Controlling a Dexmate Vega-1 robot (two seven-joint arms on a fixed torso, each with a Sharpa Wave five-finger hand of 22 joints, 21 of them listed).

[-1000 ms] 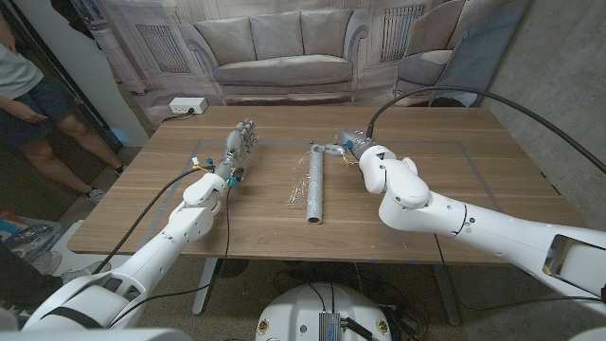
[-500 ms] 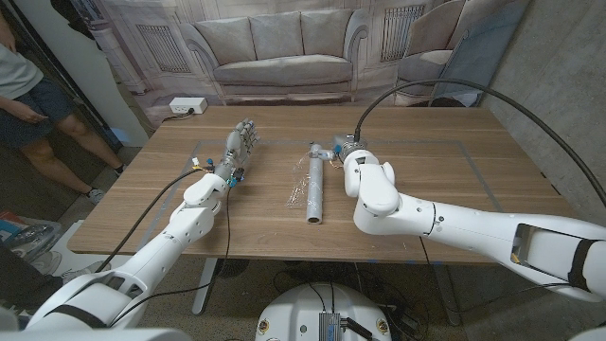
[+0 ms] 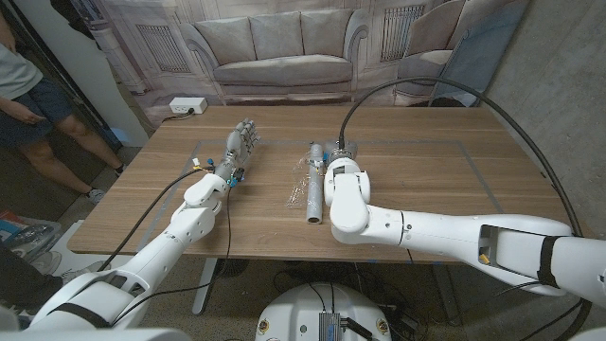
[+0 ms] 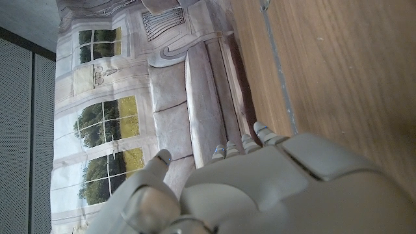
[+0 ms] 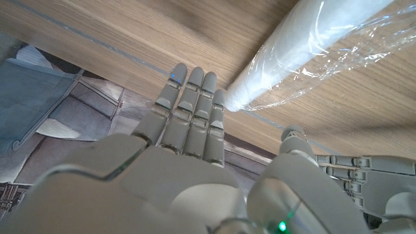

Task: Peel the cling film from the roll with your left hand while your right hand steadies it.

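Note:
The cling film roll [image 3: 313, 185] lies on the wooden table [image 3: 445, 180], its length running from near to far. A loose crumpled flap of film [image 3: 296, 194] sticks out on its left side. My right hand [image 3: 334, 152] is at the roll's far end, largely hidden behind its own wrist. In the right wrist view the right hand [image 5: 195, 123] has straight fingers and a spread thumb beside the end of the roll [image 5: 312, 45], holding nothing. My left hand [image 3: 244, 140] stands well to the left of the roll, fingers straight and empty. The left hand [image 4: 260, 188] is over bare wood.
A white power strip [image 3: 187, 106] sits at the table's far left edge. A person [image 3: 24, 90] stands beyond the table's left side. A black cable [image 3: 454, 90] arcs over the right half of the table.
My right arm has swung leftward, bringing the right hand from the roll's right side up against its far end. The left hand and the roll have not moved.

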